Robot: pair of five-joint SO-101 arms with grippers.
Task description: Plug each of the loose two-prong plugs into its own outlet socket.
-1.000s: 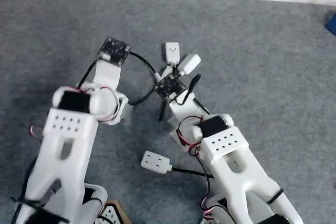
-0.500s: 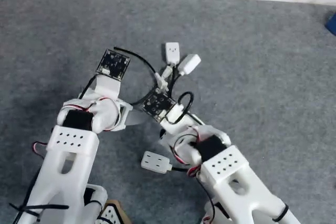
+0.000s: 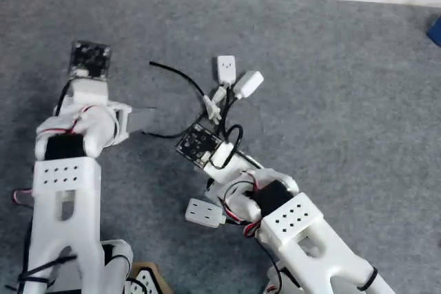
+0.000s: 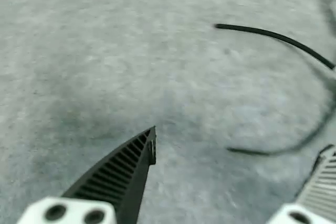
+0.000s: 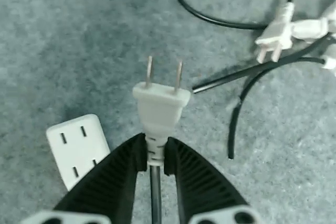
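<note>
High view: near socket (image 3: 204, 212) on grey bench (image 3: 358, 87), just beside right arm (image 3: 275, 204). Far socket (image 3: 226, 68) and loose plug (image 3: 215, 101) well beyond near socket.

Left wrist view: left gripper (image 4: 239, 142) well apart from near socket, jaws spread, nothing between. Black cable (image 4: 273, 38) on bench.

Right wrist view: right gripper (image 5: 155, 142) jaws clenched on held plug (image 5: 160, 98), just beside near socket.

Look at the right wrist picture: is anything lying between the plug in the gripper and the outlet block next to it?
Nothing visible. The right gripper holds the two-prong plug by its neck, prongs over bare carpet, and the outlet block lies beside it, sockets uncovered. The black cables lie farther off.
</note>
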